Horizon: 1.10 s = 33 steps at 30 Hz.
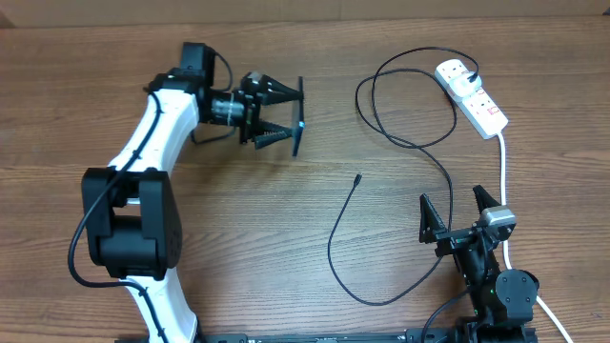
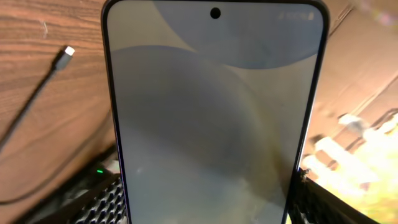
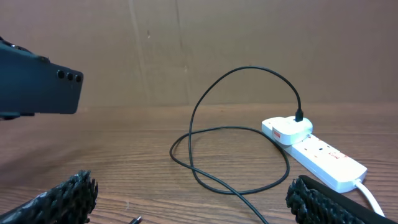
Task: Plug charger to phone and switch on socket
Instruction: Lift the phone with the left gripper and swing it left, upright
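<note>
At ten o'clock your left hand (image 1: 289,112) is clamped on the slim, glass-fronted smartphone with the pale blue-white screen (image 2: 214,124) and holds it up off the brown wooden surface (image 1: 76,57). The front-camera end points sideways across the hand, so the charging port is probably at the opposite end, out past the fingers; no view shows it. If so, the connector may reach it without a regrip, and a regrip in the air risks a drop. The smooth sides may also slide or twist in that grasp when the connector pushes.

Near the centre, the tiny black connector tip (image 1: 356,177) of the long, thin black charger cable (image 1: 331,243) lies flat on the surface. Pinch it too far back and it will likely droop off line; come down too hard and you scrape wood. The slack sweeps round through six o'clock and passes just beside your right hand (image 1: 454,211), which sits at five o'clock, spread wide and empty. A lift could snag or drag that loop.

At two o'clock the white oblong two-outlet power strip (image 1: 469,84) carries the cable's other end. Which way its small red switches (image 1: 484,97) sit, I cannot tell. The strip looks loose, so a slanted press may shove it rather than flip a switch. A tug on the nearby loop could pull that end out.
</note>
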{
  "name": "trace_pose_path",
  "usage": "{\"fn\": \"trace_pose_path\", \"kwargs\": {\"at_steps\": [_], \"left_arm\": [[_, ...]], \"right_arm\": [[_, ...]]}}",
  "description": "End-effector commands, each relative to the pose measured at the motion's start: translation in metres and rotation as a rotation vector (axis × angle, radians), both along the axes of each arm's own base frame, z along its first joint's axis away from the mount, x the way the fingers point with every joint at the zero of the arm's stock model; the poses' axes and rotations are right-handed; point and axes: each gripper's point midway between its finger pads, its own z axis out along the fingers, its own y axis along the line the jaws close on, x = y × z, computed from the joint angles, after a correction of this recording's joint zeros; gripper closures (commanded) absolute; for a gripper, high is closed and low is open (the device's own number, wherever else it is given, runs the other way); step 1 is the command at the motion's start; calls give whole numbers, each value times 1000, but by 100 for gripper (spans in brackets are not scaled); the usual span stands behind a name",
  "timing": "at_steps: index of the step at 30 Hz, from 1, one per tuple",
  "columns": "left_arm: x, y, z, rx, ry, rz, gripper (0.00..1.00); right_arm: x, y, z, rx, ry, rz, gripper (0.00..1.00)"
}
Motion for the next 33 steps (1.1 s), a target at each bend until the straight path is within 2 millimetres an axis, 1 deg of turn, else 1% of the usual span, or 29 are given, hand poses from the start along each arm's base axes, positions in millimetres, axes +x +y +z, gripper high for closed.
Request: {"fn": "trace_pose_path", "kwargs": {"at_steps": [1,7,14,24,25,26,28,29,30,32,33], "left_arm": [[5,5,22,-93,97,12,26],[7,14,35,-162,137,15,26],[8,16,36,-171,157,21,27],[14,31,41,-198,159,46,28],[15,32,41,-198,159,47,27],[14,32,41,-198,160,47,28],[15,32,41,-197,159,48,27],[15,32,41,-197,159,48,27],[15,32,41,-196,159,48,27],[15,32,40,-193,159,50,27],[15,32,40,-192,159,50,27]], "right_arm": [[0,1,-2,-1,-4,2,0],[0,1,-2,-1,-5,2,0],[0,1,-2,-1,-4,2,0],[0,1,-2,-1,-4,2,0],[0,2,1,2,-16,10,0],[-2,9,8,25,-38,54,0],[-11,34,17,132,-41,211,0],[-21,54,17,224,2,340,0],[-29,66,17,287,40,422,0],[-37,76,20,403,97,502,0],[-37,75,24,456,105,498,0]]}}
